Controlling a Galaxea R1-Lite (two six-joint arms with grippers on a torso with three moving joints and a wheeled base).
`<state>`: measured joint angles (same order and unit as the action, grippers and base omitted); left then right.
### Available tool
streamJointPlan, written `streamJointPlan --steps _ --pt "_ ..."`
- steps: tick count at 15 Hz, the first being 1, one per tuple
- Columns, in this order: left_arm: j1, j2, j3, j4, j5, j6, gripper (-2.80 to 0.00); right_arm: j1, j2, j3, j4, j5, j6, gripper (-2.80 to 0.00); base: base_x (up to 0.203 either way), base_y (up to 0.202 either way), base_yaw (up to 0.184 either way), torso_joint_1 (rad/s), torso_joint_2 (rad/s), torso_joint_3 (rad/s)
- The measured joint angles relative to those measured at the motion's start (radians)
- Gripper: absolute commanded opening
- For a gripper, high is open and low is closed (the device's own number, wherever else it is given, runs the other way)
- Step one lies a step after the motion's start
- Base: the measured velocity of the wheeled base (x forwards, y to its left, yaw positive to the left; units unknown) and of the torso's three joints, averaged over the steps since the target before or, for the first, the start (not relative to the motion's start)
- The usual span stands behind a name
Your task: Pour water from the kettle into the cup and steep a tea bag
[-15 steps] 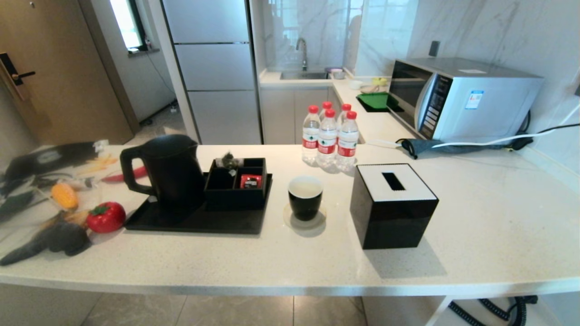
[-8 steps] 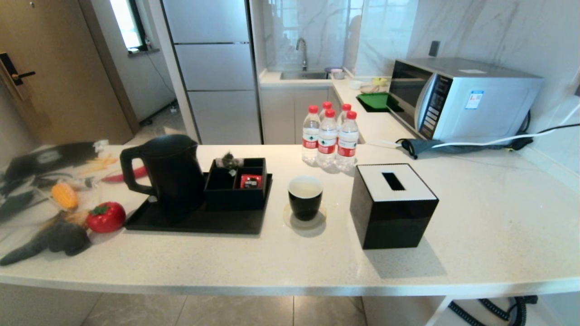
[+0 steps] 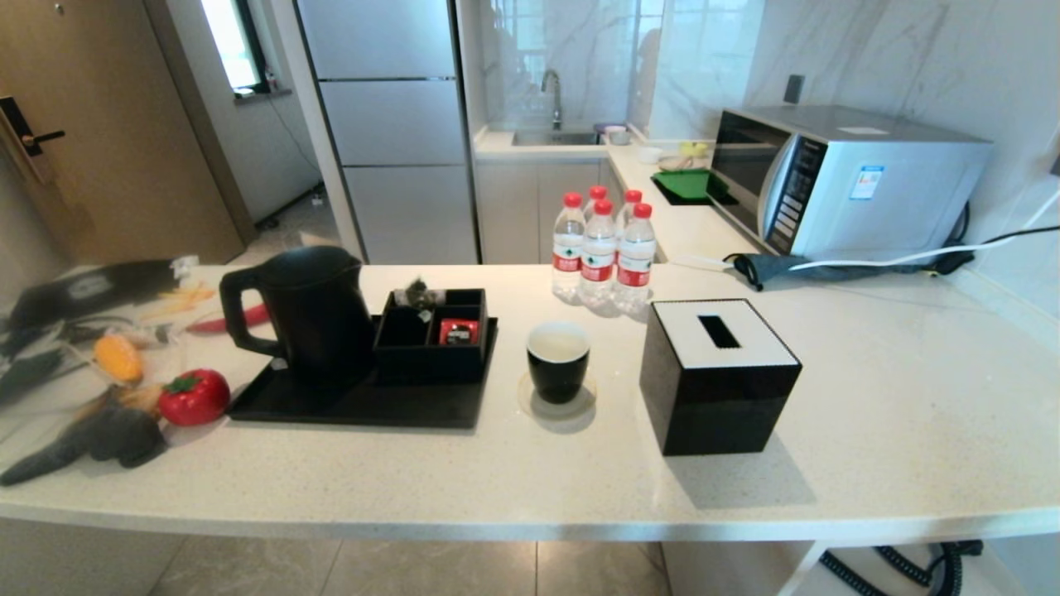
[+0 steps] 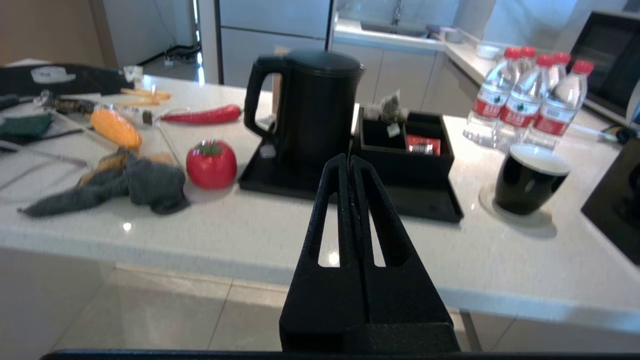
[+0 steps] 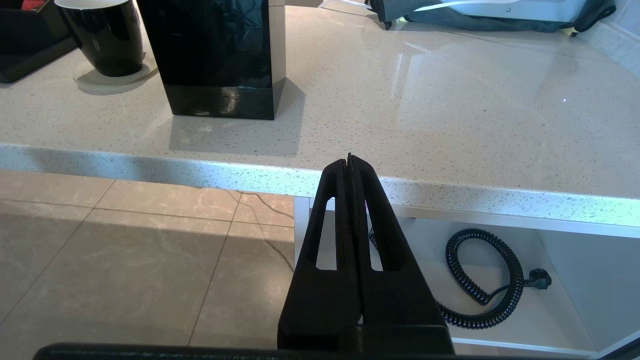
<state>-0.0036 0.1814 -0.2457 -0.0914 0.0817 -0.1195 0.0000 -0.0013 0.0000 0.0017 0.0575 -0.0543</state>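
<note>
Ahead of left gripper (image 4: pixel 350 160), past the white speckled counter (image 3: pixel 513 480) edge: matte black electric kettle with loop handle (image 4: pixel 310 107), standing upright on flat black tray (image 4: pixel 430 205). Jaws pressed fully together, holding nothing; gripper short of the counter, out over the floor, nose aimed roughly at kettle body. Handle off to the gripper's left side and facing away from the cup, so probably placed for a left-arm grab and a pour across the tray.

Beyond and right of the fingertips: black compartment box (image 4: pixel 407 150) on same tray, small translucent tea bag with dark leaves (image 4: pixel 390 107) perched on its far rim, small red packet (image 4: pixel 422 145) in a front cell. Bag likely left sticking up for an easy pinch.

Further right: glossy black handleless cup with white inside (image 4: pixel 530 180) on a round clear coaster (image 4: pixel 500 210), off the tray, near it. Contents not discernible. Five red-capped clear bottles (image 4: pixel 525 105) behind cup.

Right gripper (image 5: pixel 350 160) also clamped shut and empty, low in front of the counter edge, black cube tissue box (image 5: pixel 220 55) ahead-left on the counter. Parked.

Nothing poured or gripped yet. Next likely need: open left jaws.
</note>
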Motion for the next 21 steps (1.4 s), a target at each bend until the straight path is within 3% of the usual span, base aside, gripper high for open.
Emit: streamJointPlan --steps 5,9,13,19,20,21 --pt "0.002 0.304 -0.074 -0.240 0.048 -0.001 -2.80 0.000 0.000 0.000 0.000 0.000 0.000 -2.80 0.000 0.000 0.000 0.000 0.00 0.000" --pt "0.025 0.512 -0.084 -0.354 0.111 0.000 -2.80 0.000 0.000 0.000 0.000 0.000 0.000 -2.80 0.000 0.000 0.000 0.000 0.00 0.000" --pt "0.132 0.743 -0.069 -0.493 0.110 0.028 -2.80 0.000 0.000 0.000 0.000 0.000 0.000 -2.80 0.000 0.000 0.000 0.000 0.00 0.000" --pt "0.297 1.201 -0.056 -0.911 0.104 0.132 -2.80 0.000 0.000 0.000 0.000 0.000 0.000 -2.80 0.000 0.000 0.000 0.000 0.00 0.000" --pt "0.320 1.268 -0.056 -0.982 0.103 0.155 0.00 0.000 0.000 0.000 0.000 0.000 0.000 -2.80 0.000 0.000 0.000 0.000 0.00 0.000" --pt "0.341 1.335 -0.056 -1.059 0.102 0.182 0.00 0.000 0.000 0.000 0.000 0.000 0.000 -2.80 0.000 0.000 0.000 0.000 0.00 0.000"
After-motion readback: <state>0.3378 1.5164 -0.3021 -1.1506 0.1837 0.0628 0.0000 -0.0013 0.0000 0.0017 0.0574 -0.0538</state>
